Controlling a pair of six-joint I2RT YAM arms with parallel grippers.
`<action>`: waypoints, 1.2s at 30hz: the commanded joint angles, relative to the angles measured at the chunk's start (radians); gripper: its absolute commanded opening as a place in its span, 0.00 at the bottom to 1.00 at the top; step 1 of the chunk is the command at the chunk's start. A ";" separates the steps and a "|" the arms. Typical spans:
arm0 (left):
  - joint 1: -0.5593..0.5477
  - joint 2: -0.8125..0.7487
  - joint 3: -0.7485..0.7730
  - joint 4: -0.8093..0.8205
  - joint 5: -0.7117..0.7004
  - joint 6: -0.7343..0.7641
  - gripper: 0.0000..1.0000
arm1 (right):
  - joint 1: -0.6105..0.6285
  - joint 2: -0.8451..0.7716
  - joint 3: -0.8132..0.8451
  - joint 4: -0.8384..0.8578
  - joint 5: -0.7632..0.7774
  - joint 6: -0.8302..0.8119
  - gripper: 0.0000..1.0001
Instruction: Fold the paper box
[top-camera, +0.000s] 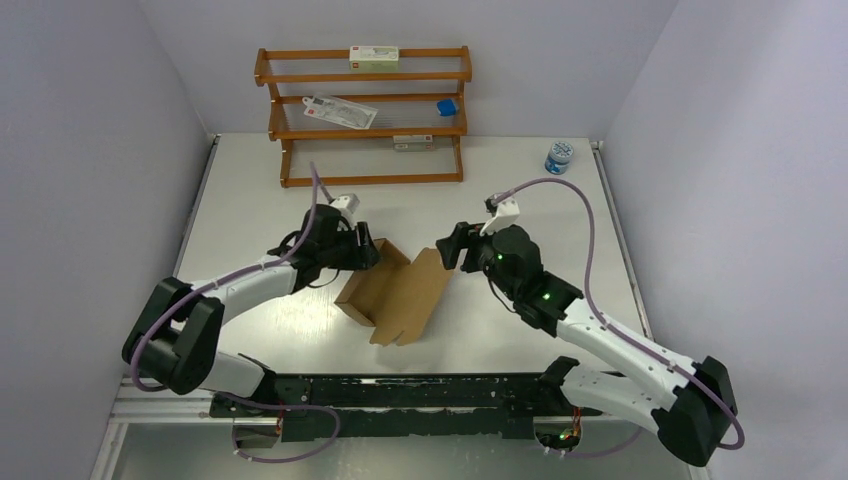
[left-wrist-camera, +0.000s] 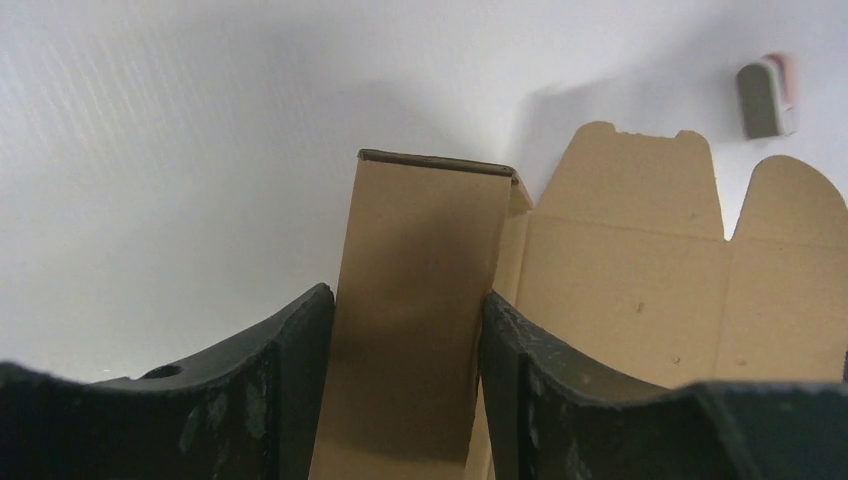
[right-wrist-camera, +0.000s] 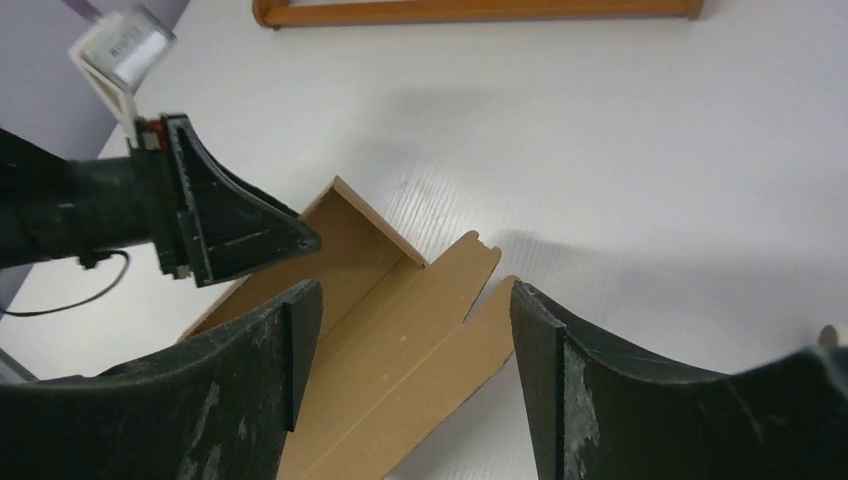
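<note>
One paper box, plain brown and only partly folded, is lying near the middle of the white tabletop between two robot arms. The left end effector is opening around a raised side panel at the box's far left end, with a black finger beside each edge. The left wrist camera is cutting off the lower part of that panel, and the fingers are hiding any remaining contact. The rest of the sheet is spreading flat beside the raised panel, its rounded flaps pointing away from the left arm.

The right end effector is hanging over the box's far right corner with its jaws apart and nothing between them. From above, it is hard to tell whether it is touching the cardboard.

One wooden rack with three shelves is standing against the back wall. It is carrying two white-and-green cartons, one flat clear packet and one small blue object. One blue-and-white jar is sitting near the far right corner, well apart from the box. One small pink-and-white item is showing beyond the flaps in the left wrist view, too blurred to identify.
</note>
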 joint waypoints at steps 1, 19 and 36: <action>0.101 0.028 -0.113 0.207 0.179 -0.132 0.57 | -0.007 -0.059 0.050 -0.132 0.023 -0.033 0.73; 0.224 -0.146 -0.291 0.200 0.071 -0.212 0.89 | -0.008 0.062 0.091 -0.086 -0.134 -0.008 0.76; 0.223 -0.478 -0.467 0.028 0.172 -0.273 0.85 | -0.010 0.110 0.097 -0.085 -0.156 -0.008 0.76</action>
